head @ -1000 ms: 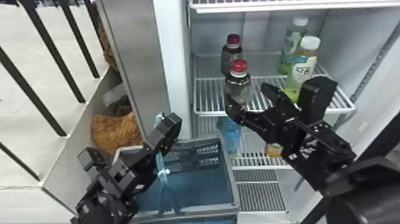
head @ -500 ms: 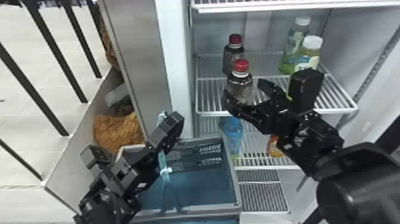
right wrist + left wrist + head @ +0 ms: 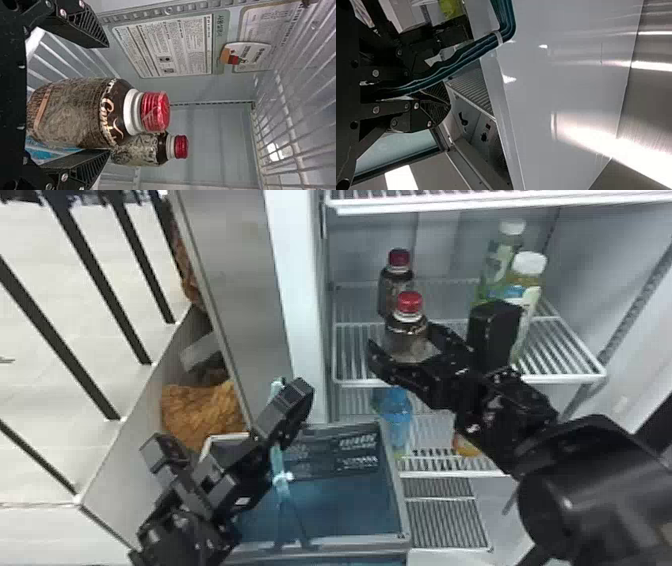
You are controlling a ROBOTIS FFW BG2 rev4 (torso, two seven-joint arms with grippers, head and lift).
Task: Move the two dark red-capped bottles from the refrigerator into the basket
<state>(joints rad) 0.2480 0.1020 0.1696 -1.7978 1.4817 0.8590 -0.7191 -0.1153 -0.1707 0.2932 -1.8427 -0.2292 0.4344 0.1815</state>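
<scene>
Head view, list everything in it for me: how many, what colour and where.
Fridge: one, white, centre to right
Front bottle: one, dark, red cap, middle shelf
Back bottle: one, dark, red cap, behind it
Green bottle: one, white cap, middle shelf
Yellow bottle: one, white cap, beside it
Blue bottle: one, below middle shelf
Orange item: one, below middle shelf
Basket: one, blue, grey rim, bottom centre
Bars: several, black, left
Brown item: one, left of fridge
Left end effector: one, black, above basket
Right end effector: one, black, around front bottle
</scene>
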